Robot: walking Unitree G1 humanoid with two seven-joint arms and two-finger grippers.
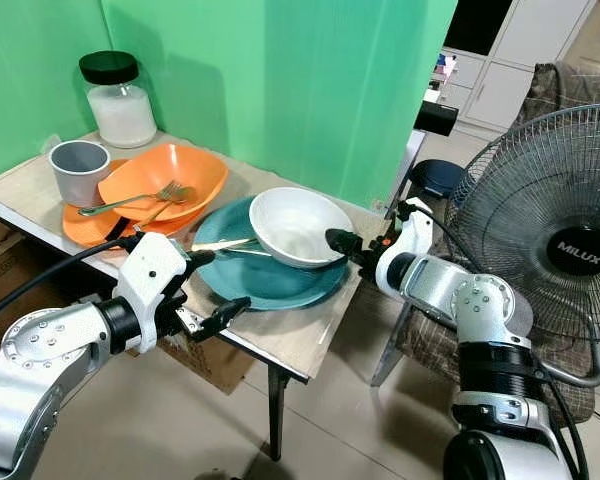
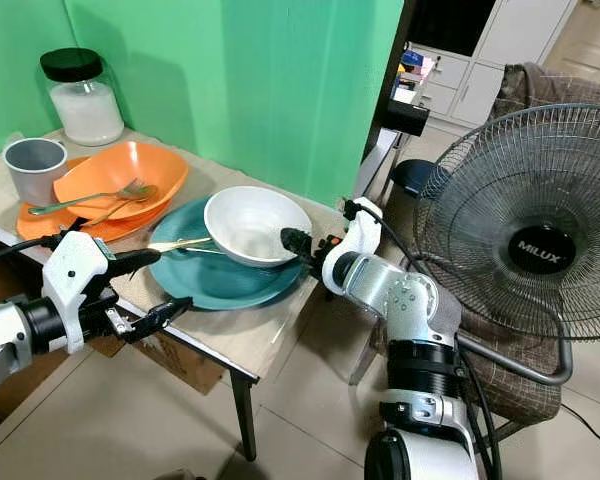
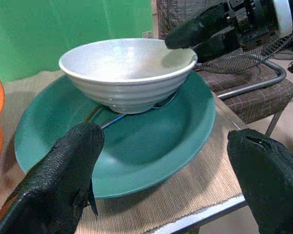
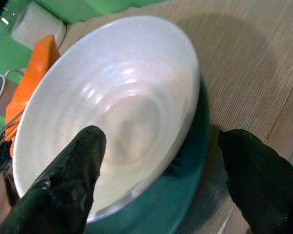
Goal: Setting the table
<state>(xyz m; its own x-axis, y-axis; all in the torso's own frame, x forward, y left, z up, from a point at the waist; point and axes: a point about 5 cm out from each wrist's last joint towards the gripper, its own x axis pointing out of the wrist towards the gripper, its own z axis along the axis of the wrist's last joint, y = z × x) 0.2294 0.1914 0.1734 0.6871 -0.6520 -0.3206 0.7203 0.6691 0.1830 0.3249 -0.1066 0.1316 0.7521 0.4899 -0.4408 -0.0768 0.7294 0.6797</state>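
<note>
Straddling the rim of the white bowl, the right gripper is seen with its jaws spread: one finger lies inside the bowl, the other outside near the teal plate, and nothing is clamped yet. The bowl sits tilted on that plate at the centre of the left eye view, resting on what looks like a utensil lying across the plate. The left gripper is held open too, lower left of centre, its fingers flanking the near edge of the plate without gripping it.

The step in hand is judged to be taking hold of the bowl so it can be set in place; next, a closing of the right fingers on the rim is called for, firmly enough that the glazed wall does not slip.

Toward the upper left, an orange bowl with a fork, a grey cup and a lidded jar are seen. The utensil under the bowl is partly hidden, and its type cannot be made out.
</note>
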